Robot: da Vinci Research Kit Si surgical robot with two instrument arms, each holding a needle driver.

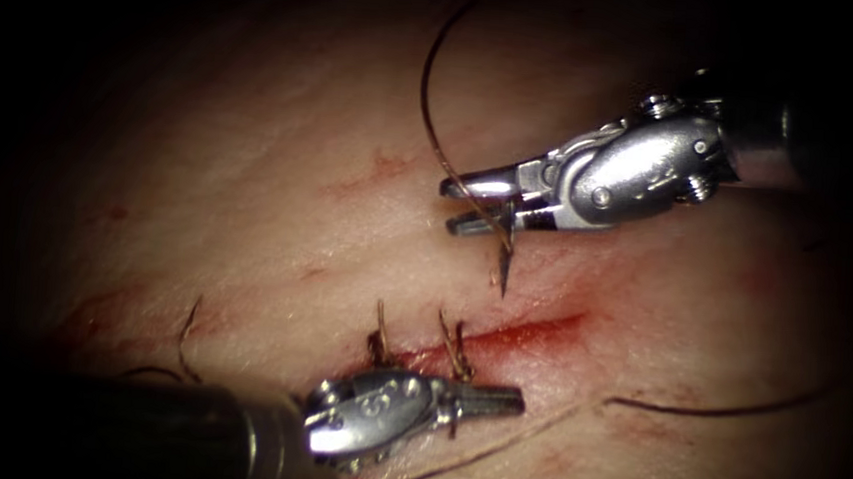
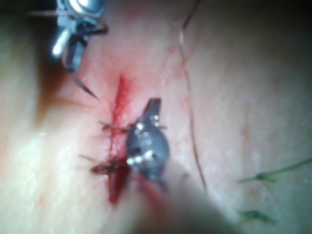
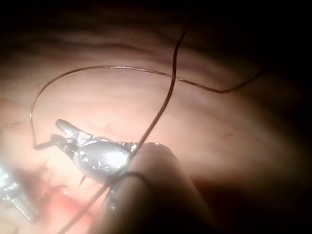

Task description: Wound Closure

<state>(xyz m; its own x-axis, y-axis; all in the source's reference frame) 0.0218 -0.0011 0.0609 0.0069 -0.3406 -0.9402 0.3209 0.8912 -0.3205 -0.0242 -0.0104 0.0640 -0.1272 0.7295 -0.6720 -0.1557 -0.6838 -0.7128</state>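
Gripping the needle (image 1: 499, 247) above the cut (image 1: 520, 331), right pincer (image 1: 469, 205), left pincer (image 1: 510, 403) clenched, empty.

dim spotlit centre, dark vignetted edges

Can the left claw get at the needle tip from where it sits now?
Probably yes. The needle hangs from the right claw, its tip above the tissue, not in it. The left claw, shut and empty, lies below the cut, with only open tissue between.
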